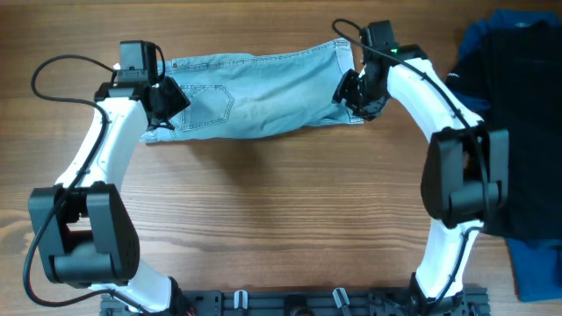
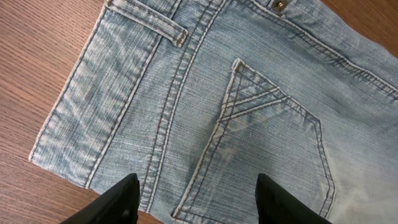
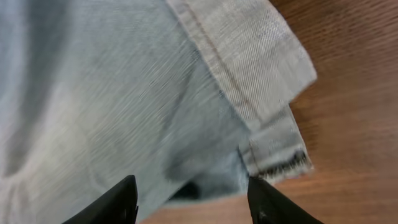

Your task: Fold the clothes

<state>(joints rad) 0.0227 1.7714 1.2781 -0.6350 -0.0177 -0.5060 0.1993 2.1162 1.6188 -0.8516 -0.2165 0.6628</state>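
Observation:
The light blue denim shorts (image 1: 263, 92) lie folded in half lengthwise across the far middle of the wooden table, waistband to the left, leg hems to the right. My left gripper (image 1: 167, 98) is open just above the waistband end; the left wrist view shows the shorts' (image 2: 249, 106) stitched back pocket and a belt loop between my fingers (image 2: 196, 199). My right gripper (image 1: 356, 95) is open over the leg end; the right wrist view shows the shorts' (image 3: 124, 93) hemmed leg with a frayed corner, my fingers (image 3: 193, 199) astride the near edge.
A pile of other clothes lies at the right table edge: a black garment (image 1: 527, 132) over a darker royal-blue garment (image 1: 537, 268). Bare wood table (image 1: 281, 211) fills the front. Arm bases stand at the front edge.

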